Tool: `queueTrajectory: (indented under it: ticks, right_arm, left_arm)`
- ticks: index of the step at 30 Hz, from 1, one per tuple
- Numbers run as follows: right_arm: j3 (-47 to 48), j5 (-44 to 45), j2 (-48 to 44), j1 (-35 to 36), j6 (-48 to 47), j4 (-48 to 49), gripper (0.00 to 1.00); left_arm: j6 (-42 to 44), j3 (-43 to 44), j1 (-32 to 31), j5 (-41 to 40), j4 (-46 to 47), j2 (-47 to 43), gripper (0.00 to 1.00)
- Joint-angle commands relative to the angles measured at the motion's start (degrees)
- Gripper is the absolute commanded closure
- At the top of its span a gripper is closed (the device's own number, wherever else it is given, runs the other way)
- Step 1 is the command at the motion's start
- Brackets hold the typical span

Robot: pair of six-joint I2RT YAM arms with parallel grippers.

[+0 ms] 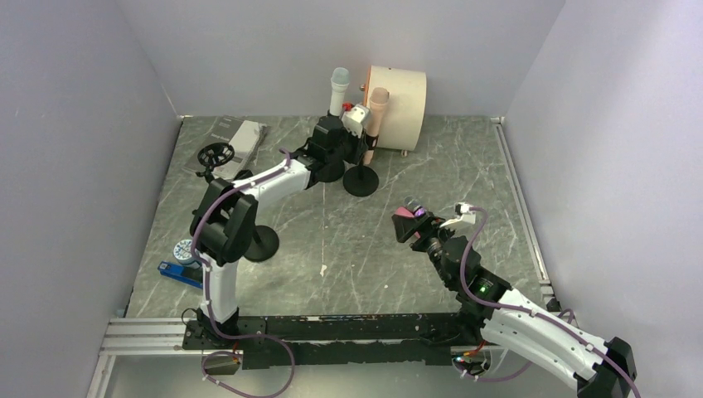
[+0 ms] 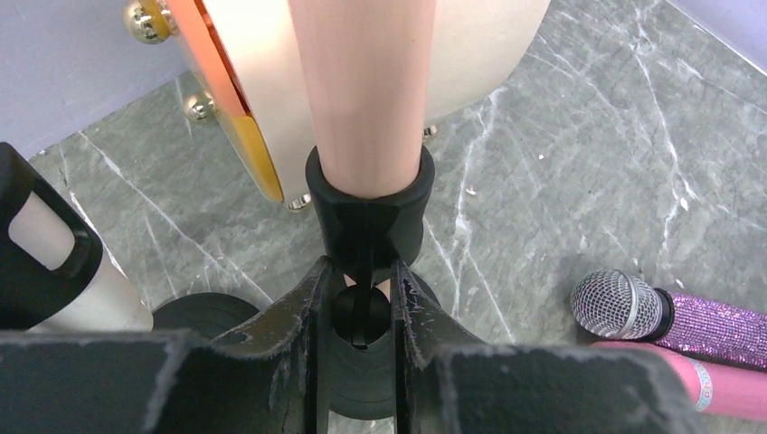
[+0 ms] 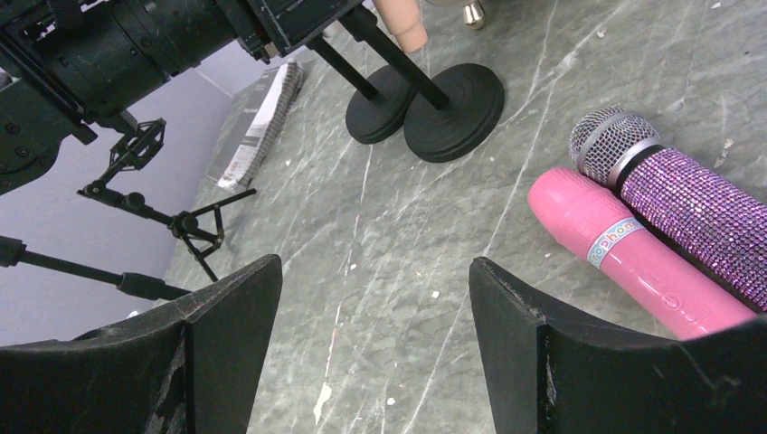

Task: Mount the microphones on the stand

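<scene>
Peach mic (image 2: 366, 90) sits in stand clip (image 2: 366, 212), left fingers (image 2: 289, 330) pinching the clip; right fingers (image 3: 226, 353) spread wide.

Bright even overhead light, soft shadows, left gripper (image 2: 360, 289) foreground slightly blurred.

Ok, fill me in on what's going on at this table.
The left gripper is closed on the stand clip holding the peach mic. The white mic already sits in a second clip beside it. The pink mic and purple glitter mic lie side by side on the table, in front of the open, empty right gripper.
</scene>
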Motion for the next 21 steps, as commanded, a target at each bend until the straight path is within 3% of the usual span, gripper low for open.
queueTrajectory:
  ticks: [1,5,9,15,21]
  right_arm:
    - [1.1,-0.2,-0.3,-0.1,0.1,0.3,0.21]
    - [1.4,-0.6,-0.1,-0.2,-0.1,0.5,0.21]
    - [2.1,-1.6,0.2,-0.1,-0.9,0.9,0.2]
    - [4.0,-6.0,2.5,-0.1,-4.3,2.4,0.18]
    - [6.9,-14.0,8.6,-0.1,-8.4,6.8,0.17]
  left_arm:
    - [-2.1,3.8,0.2,-0.1,3.5,0.3,0.83]
    - [-2.7,2.6,0.2,0.9,3.0,-1.5,0.53]
    - [-3.2,0.3,0.2,1.4,2.5,-5.1,0.37]
    - [-4.3,-3.4,0.2,0.7,-4.3,-13.8,0.31]
    - [-5.7,0.3,0.1,-6.9,-24.5,-21.9,0.29]
